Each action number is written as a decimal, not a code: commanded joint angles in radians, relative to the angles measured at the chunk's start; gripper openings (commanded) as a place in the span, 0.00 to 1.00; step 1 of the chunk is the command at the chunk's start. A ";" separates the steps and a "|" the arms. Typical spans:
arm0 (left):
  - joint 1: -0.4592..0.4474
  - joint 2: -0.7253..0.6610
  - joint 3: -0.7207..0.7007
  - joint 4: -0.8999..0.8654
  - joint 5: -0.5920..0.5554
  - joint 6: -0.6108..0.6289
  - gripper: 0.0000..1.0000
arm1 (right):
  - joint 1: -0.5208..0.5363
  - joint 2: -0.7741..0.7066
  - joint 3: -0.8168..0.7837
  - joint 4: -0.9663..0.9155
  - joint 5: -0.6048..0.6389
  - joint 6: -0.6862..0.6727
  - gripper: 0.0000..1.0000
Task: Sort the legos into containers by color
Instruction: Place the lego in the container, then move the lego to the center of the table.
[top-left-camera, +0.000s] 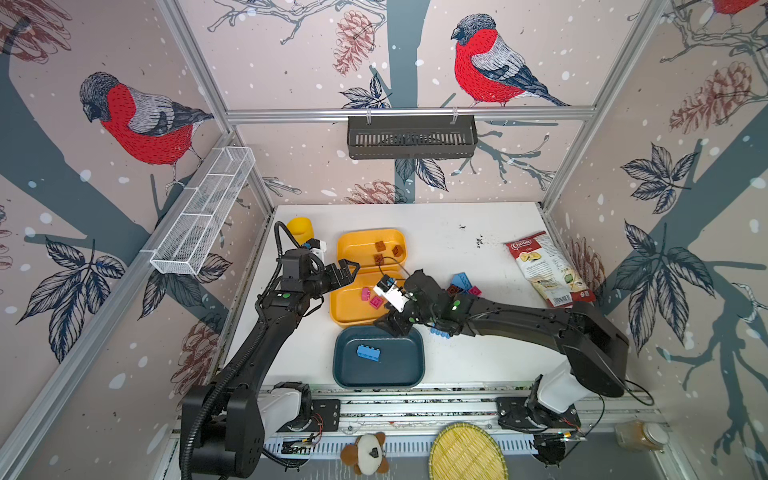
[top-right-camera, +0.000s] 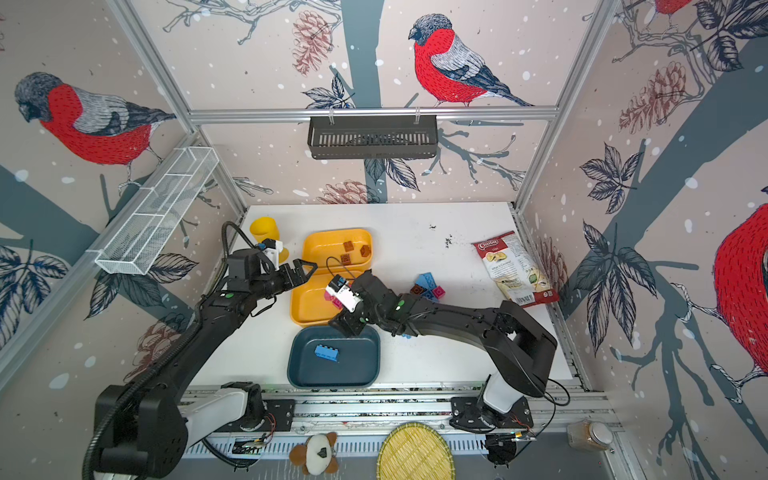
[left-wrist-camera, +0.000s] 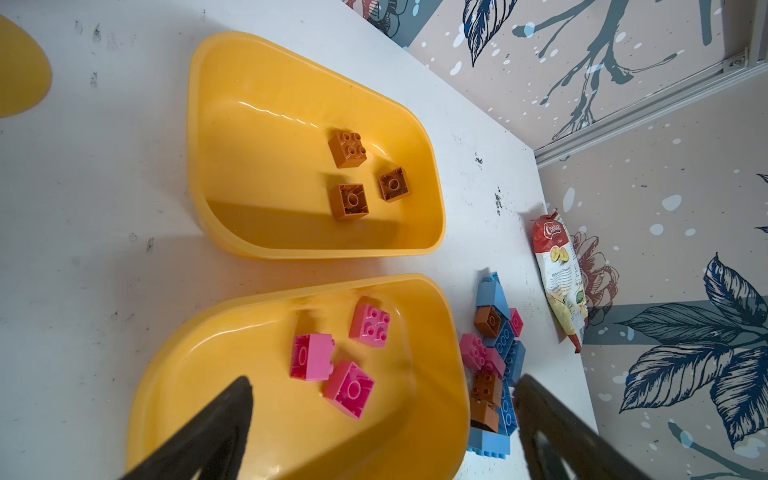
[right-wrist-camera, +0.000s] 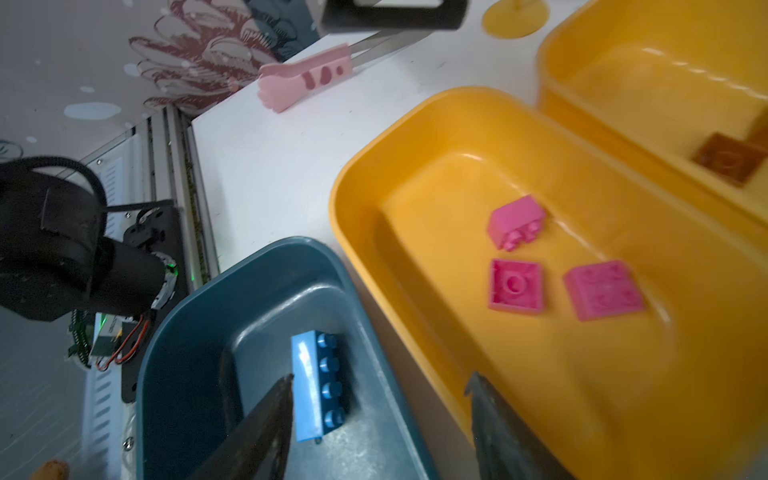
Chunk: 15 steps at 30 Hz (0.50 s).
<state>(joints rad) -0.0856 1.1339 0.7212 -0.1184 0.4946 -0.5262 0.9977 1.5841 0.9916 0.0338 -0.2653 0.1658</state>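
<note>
- Bird-patterned walls boxed in a scuffed white table; a chip bag lay at its 3 o'clock edge.
- Over the 1 o'clock rim of the teal tray hung the right gripper, jaws partway apart and empty.
- Below it a blue brick lay in that tray, long axis roughly 9 to 3.
- At 2 o'clock from that gripper, near, sat the loose pile of blue, pink and brown bricks; the right arm looked nearer.
- Spread wide and empty, the left gripper hovered at 9 o'clock of the far yellow tray with three brown bricks and the near yellow tray with three pink bricks.
</note>
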 joint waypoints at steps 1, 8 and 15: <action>0.003 0.006 0.000 0.017 0.006 -0.006 0.97 | -0.078 -0.052 -0.011 -0.045 -0.010 0.033 0.70; 0.001 0.042 0.000 0.044 0.030 -0.010 0.97 | -0.307 -0.101 0.005 -0.251 0.089 0.113 0.75; -0.003 0.072 0.004 0.060 0.043 -0.010 0.97 | -0.462 -0.048 0.048 -0.406 0.213 0.066 0.76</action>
<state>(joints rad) -0.0860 1.1999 0.7200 -0.0925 0.5220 -0.5270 0.5690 1.5135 1.0237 -0.2760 -0.1314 0.2565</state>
